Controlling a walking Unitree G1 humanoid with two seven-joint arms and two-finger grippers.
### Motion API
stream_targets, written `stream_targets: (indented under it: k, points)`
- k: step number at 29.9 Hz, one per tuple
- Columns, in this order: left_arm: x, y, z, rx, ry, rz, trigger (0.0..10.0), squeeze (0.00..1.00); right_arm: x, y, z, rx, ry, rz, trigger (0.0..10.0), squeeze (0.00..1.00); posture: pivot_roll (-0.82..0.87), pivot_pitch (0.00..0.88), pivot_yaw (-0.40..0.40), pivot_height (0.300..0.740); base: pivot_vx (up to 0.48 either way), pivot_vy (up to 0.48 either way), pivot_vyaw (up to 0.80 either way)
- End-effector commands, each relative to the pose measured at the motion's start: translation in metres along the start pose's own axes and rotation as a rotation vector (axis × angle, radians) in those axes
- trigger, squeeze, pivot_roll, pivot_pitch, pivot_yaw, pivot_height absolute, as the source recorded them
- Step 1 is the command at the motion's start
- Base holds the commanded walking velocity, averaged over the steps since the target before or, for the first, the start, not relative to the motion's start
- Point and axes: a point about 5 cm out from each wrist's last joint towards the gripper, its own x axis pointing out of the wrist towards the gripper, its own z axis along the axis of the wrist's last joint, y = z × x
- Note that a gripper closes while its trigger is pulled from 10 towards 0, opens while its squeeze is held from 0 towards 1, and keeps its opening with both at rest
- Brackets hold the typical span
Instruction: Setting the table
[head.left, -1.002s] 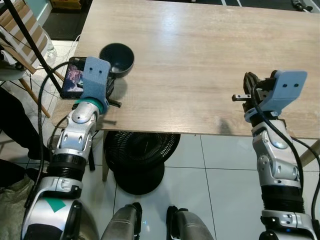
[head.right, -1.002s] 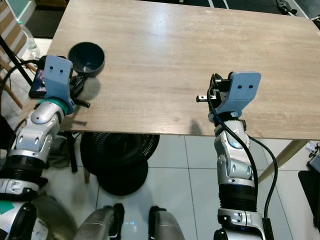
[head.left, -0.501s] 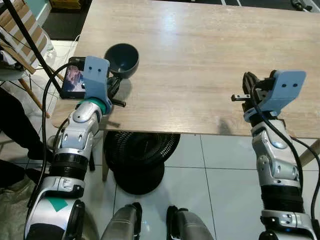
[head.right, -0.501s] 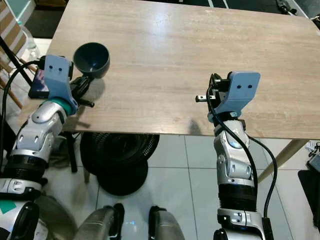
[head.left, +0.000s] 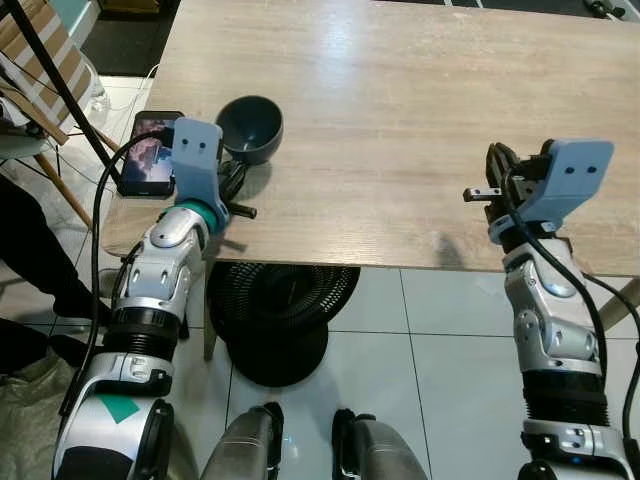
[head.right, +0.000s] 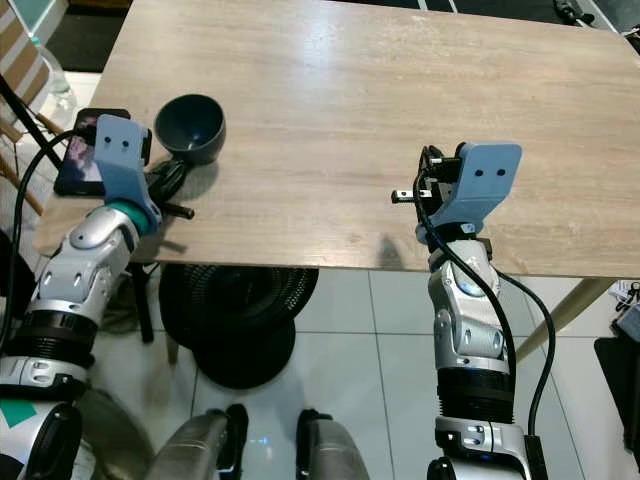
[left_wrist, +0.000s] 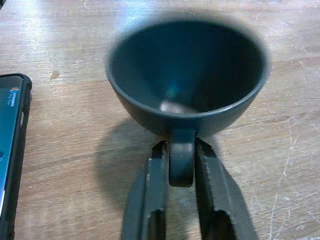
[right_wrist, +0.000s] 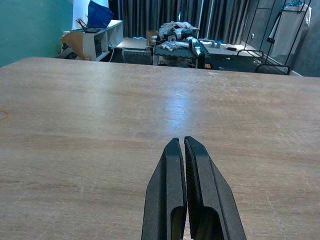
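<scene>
A dark blue-grey ceramic cup (head.left: 250, 128) with a rounded bowl shape sits in the upper left of the left eye view, on the near-left part of a light wood-grain table (head.left: 400, 110). Its mouth faces up and tips slightly away from the robot, and its small loop handle (left_wrist: 181, 157) points back toward the robot's left arm. In the left wrist view the left gripper (left_wrist: 181, 165) has its two black fingers (left_wrist: 155, 185) closed narrowly on either side of that handle, pinching it; a shadow lies on the wood under the cup, and whether its base touches the table cannot be told.

Just beside the cup, toward the left edge of the frame, a black smartphone (head.left: 150, 165) with a lit screen lies flat at the table's left rim, its long axis running away from the robot. The blue housing of the left wrist stands between the phone and the cup.

The right gripper (right_wrist: 184, 150) hovers over the near-right part of the table, in the right half of the left eye view, fingers pressed together with nothing between them, pointing across the bare wood.

Under the table's near edge a black round fan (head.left: 285, 310) stands on the white tiled floor (head.left: 450, 340). A wooden chair (head.left: 40, 70) with striped fabric sits at the upper left corner.
</scene>
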Motion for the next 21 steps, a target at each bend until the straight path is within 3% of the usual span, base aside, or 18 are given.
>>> stream_targets:
  k: [1,11,12,13,14,16,19,21]
  points:
    - [-0.001,0.0,-0.006,-0.007,0.02,-0.004,10.0,1.0,-0.003,-0.003,-0.001,0.003,0.009,-0.007,10.0,0.0,0.01,0.138,0.018,0.74,0.0,0.0,0.0]
    - [-0.002,-0.001,-0.001,0.001,-0.006,-0.007,10.0,1.0,-0.001,-0.002,-0.001,0.004,0.005,-0.005,10.0,0.0,0.02,0.127,0.02,0.74,0.0,0.0,0.0]
    - [-0.002,-0.002,0.001,0.008,-0.016,-0.005,10.0,0.11,-0.002,-0.003,-0.001,0.005,0.005,-0.005,10.0,0.0,0.02,0.127,0.02,0.74,0.0,0.0,0.0]
    - [-0.002,-0.002,0.001,0.008,-0.016,-0.005,10.0,0.11,-0.002,-0.003,-0.001,0.005,0.005,-0.005,10.0,0.0,0.02,0.127,0.02,0.74,0.0,0.0,0.0]
    - [-0.005,-0.003,0.004,0.034,-0.036,-0.005,10.0,0.0,-0.002,-0.002,-0.001,0.005,0.004,-0.005,10.0,0.0,0.02,0.122,0.024,0.74,0.0,0.0,0.0]
    - [-0.015,-0.009,0.011,0.106,-0.089,0.01,10.0,0.0,-0.002,-0.002,-0.001,0.007,0.001,-0.005,10.0,0.0,0.02,0.118,0.029,0.74,0.0,0.0,0.0]
    - [-0.021,-0.012,0.014,0.139,-0.112,0.025,10.0,0.0,-0.002,-0.002,0.0,0.008,-0.001,-0.005,10.0,0.0,0.03,0.117,0.029,0.74,0.0,0.0,0.0]
    - [-0.039,-0.014,0.02,0.204,-0.159,0.114,10.0,0.0,-0.003,-0.001,0.0,0.013,-0.003,-0.003,10.0,0.0,0.04,0.117,0.029,0.74,0.0,0.0,0.0]
